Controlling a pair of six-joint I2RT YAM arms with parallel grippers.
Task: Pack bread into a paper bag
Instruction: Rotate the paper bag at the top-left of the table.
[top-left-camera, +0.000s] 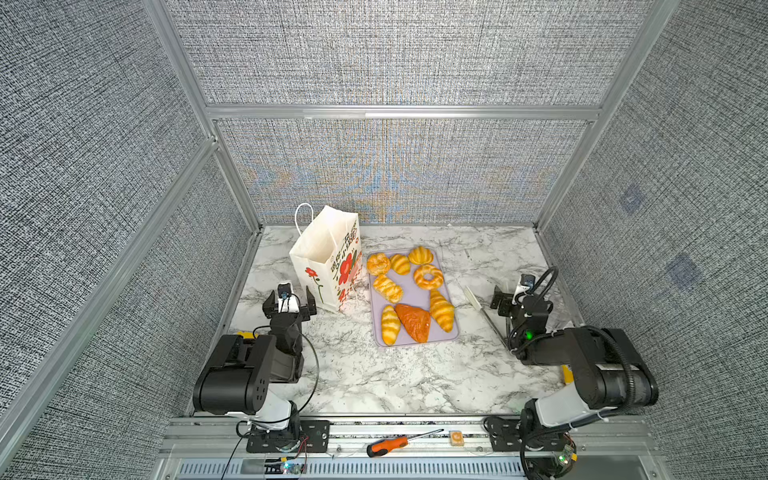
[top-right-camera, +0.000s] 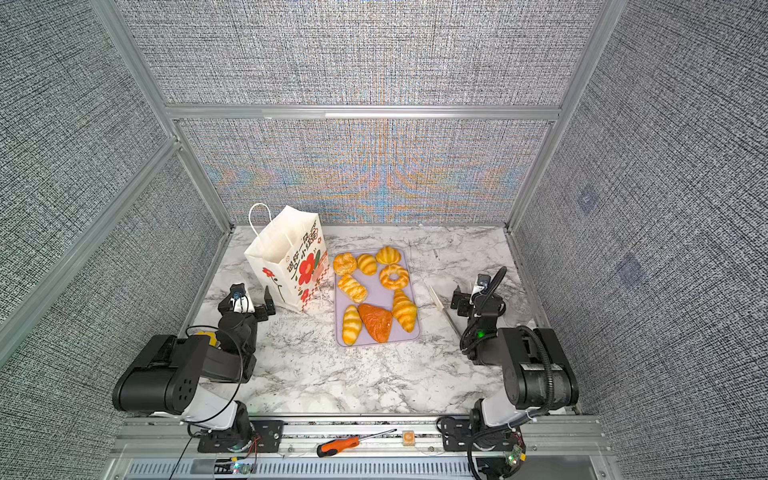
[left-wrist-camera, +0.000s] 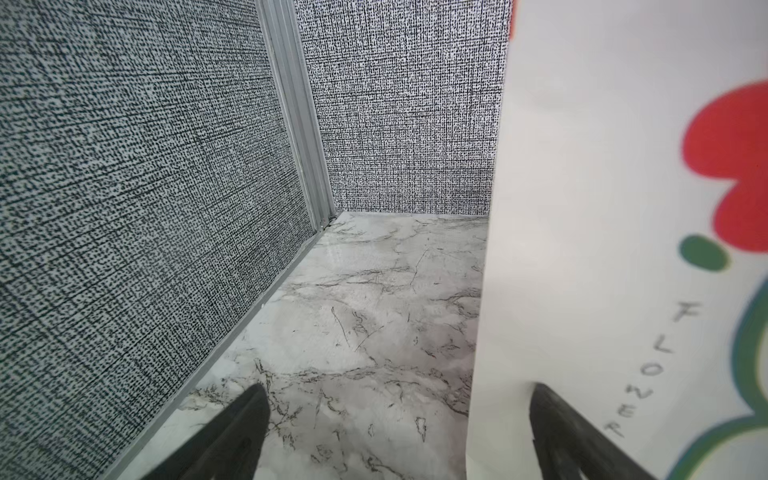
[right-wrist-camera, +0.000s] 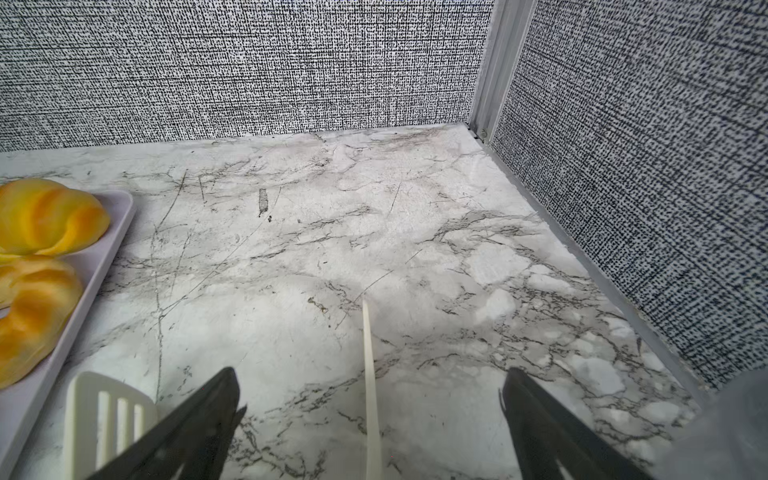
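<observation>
The white paper bag (top-left-camera: 328, 257) (top-right-camera: 286, 257) with red flowers stands upright and open at the back left. Several golden pieces of bread lie on a lilac tray (top-left-camera: 415, 296) to its right, among them a ring doughnut (top-left-camera: 428, 276) and a darker brown triangle (top-left-camera: 413, 322). My left gripper (top-left-camera: 289, 292) (left-wrist-camera: 397, 399) is open, low at the bag's near corner. One of its fingers (left-wrist-camera: 552, 419) shows against the bag's printed face (left-wrist-camera: 602, 208); contact is unclear. To the right of the tray, my open right gripper (top-left-camera: 517, 291) (right-wrist-camera: 370, 386) holds nothing.
Cream tongs (top-left-camera: 478, 301) lie on the marble right of the tray. One thin arm (right-wrist-camera: 370, 374) lies between my right fingers and the slotted head (right-wrist-camera: 104, 415) beside them. A screwdriver (top-left-camera: 386, 444) and a small orange block (top-left-camera: 456, 437) sit on the front rail. Walls close three sides.
</observation>
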